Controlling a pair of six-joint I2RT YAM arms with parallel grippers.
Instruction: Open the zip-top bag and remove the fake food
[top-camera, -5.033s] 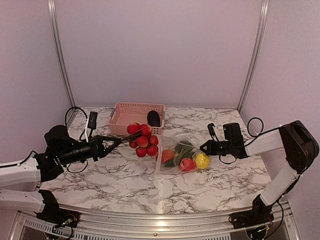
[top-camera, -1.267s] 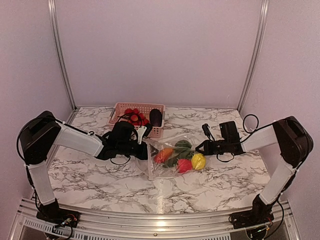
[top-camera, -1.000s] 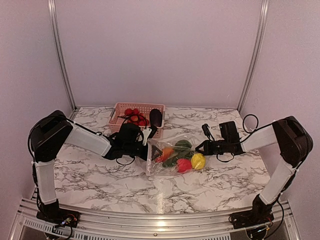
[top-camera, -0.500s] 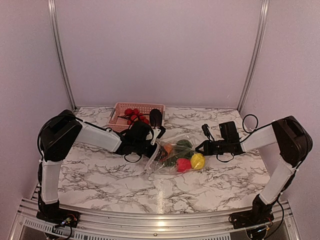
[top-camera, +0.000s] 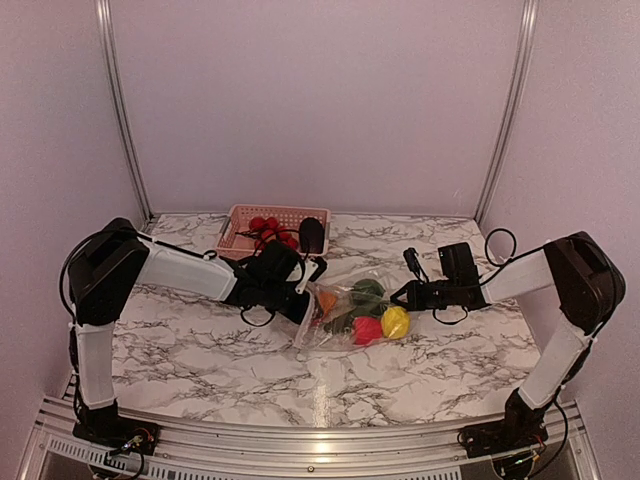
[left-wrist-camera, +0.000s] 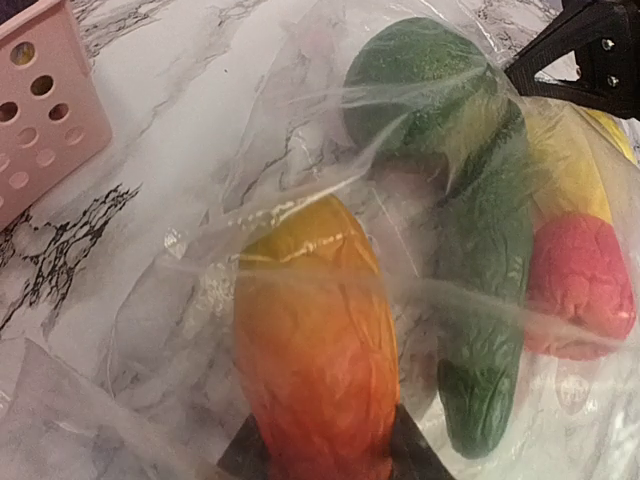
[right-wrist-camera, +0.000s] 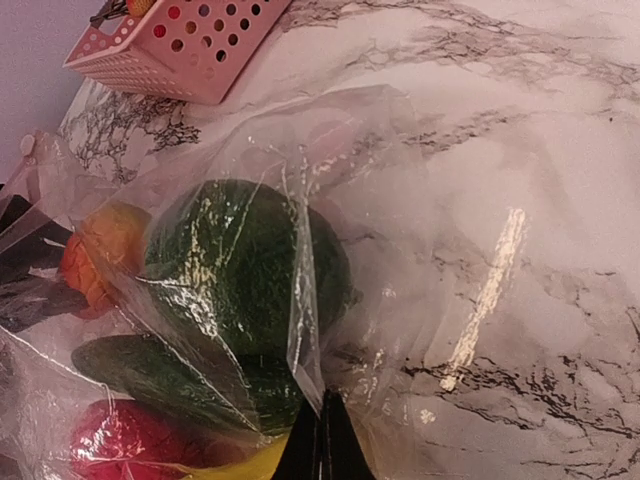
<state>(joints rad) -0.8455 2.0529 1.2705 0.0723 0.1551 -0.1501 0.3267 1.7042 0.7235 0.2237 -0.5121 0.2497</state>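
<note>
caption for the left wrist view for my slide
Left tool grips the orange carrot inside the clear bag, with a green cucumber and a red fruit beside it.

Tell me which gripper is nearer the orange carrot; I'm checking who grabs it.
Left. The left gripper clamps the orange carrot at one end; the right gripper pinches the zip-top bag on the far side.

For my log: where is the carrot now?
In the left wrist view, the carrot lies inside the bag, at its left end, between the fingertips of the left claw, beside the cucumber.
</note>
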